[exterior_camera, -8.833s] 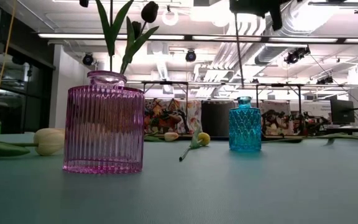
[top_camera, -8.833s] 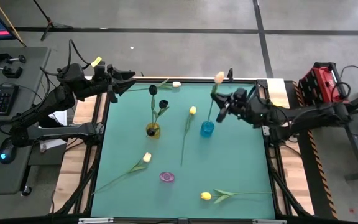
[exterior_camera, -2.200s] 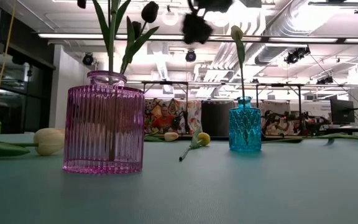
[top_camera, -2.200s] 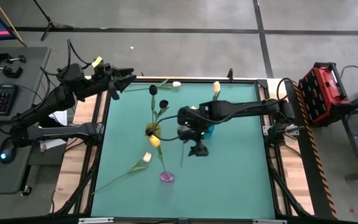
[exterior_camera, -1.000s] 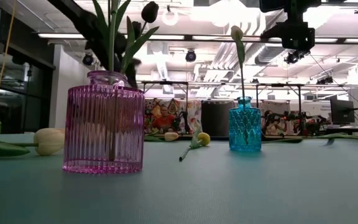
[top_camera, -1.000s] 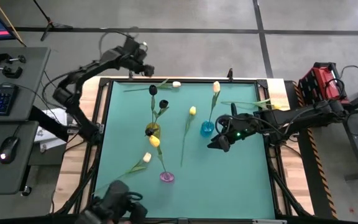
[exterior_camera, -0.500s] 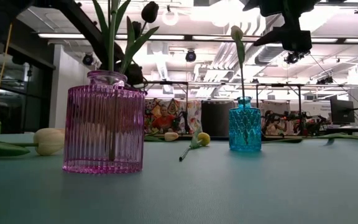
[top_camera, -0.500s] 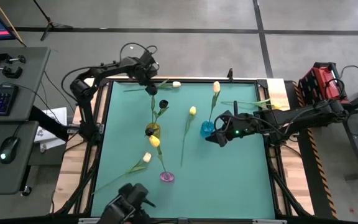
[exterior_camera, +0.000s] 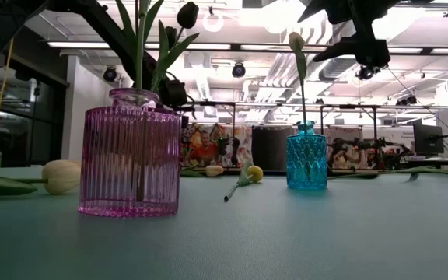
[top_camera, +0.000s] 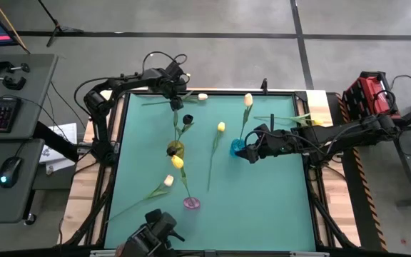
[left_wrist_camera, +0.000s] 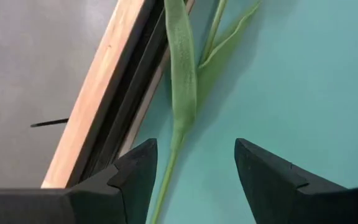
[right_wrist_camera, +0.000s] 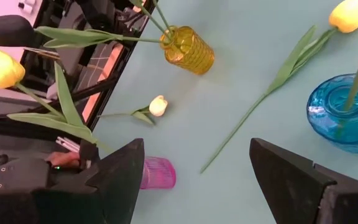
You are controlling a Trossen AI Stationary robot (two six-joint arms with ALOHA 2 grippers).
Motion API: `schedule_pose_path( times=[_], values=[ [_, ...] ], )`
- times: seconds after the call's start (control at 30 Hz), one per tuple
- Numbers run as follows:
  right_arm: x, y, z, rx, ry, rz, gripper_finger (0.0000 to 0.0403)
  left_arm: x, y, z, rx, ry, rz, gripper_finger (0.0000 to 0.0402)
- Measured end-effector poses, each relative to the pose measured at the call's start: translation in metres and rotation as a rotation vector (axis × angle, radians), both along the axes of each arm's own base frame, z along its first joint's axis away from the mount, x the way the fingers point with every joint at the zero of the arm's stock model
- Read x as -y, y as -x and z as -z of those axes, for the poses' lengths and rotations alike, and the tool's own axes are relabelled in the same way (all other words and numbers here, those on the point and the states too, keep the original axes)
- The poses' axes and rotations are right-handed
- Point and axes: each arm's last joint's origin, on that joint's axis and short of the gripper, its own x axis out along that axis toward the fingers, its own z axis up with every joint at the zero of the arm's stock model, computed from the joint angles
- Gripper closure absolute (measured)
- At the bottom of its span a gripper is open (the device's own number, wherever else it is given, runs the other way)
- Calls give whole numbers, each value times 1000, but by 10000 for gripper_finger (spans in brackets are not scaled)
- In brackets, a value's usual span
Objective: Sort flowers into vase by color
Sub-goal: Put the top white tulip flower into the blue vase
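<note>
My left gripper point(top_camera: 177, 86) is open at the table's far edge, above a lying cream tulip point(top_camera: 203, 96); its green stem point(left_wrist_camera: 166, 177) runs between the open fingers, apart from both. My right gripper point(top_camera: 247, 153) is open and empty, just right of the blue vase point(top_camera: 237, 148), which holds a cream-peach tulip point(top_camera: 248, 100). The yellow vase point(top_camera: 175, 150) holds three black tulips point(top_camera: 188, 119). The pink vase point(top_camera: 191, 203) holds a yellow tulip point(top_camera: 178, 162). A yellow tulip point(top_camera: 221, 127) and a cream tulip point(top_camera: 168, 180) lie flat on the mat.
Another tulip point(top_camera: 291, 118) lies at the table's right edge beside my right arm. A dark object point(top_camera: 152, 235) shows at the near edge. The wooden table rim point(left_wrist_camera: 98, 81) runs close beside my left gripper. Bare mat point(top_camera: 262, 207) lies at the near right.
My left gripper has come down from beyond the far edge toward the lying cream tulip's stem. My right gripper has gone toward the near edge, closer to the blue vase. The dark object at the near edge has shifted right.
</note>
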Motion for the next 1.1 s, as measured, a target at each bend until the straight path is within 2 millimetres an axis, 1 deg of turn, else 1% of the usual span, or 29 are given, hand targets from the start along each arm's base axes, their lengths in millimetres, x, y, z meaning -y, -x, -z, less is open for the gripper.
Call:
schedule_pose_path(
  times=[0.13, 0.23, 0.43, 0.6, 0.67, 0.73, 0.77, 0.8, 0.83, 0.9, 0.97, 1.0, 1.1],
  values=[
    [0, 0, 0, 3, -31, 21, 123, -2, 0, 9, -12, 22, -2, 227],
    [0, 0, -1, 10, -36, 24, 123, -4, 0, 22, -41, 41, -8, 241],
    [0, -1, -2, 27, -39, 24, 123, -11, 1, 37, -32, 68, -62, 250],
    [0, -2, -3, 40, -41, 24, 123, -14, 3, 42, -28, 81, -84, 262],
    [0, -2, -3, 40, -40, 23, 123, -14, 3, 43, -37, 83, -74, 283],
    [0, -2, -3, 39, -32, 19, 123, -13, 4, 42, -55, 83, -76, 324],
    [0, -2, -3, 38, -23, 13, 123, -13, 5, 41, -62, 80, -80, 353],
    [0, -2, -3, 38, -17, 10, 123, -13, 6, 39, -61, 78, -90, 376],
    [0, -2, -3, 37, -10, 6, 123, -13, 7, 36, -55, 78, -105, 387],
    [0, -2, -3, 36, 2, -3, 123, -12, 9, 28, -42, 69, -129, 390],
    [0, -2, -3, 36, 3, -3, 123, -8, 16, 16, -50, 73, -156, 396],
    [0, -2, -3, 36, 4, -4, 123, -9, 18, 7, -28, 55, -169, 398],
    [0, -2, -3, 36, 9, -7, 123, -10, 28, -36, 87, -38, -215, 400]
  ],
)
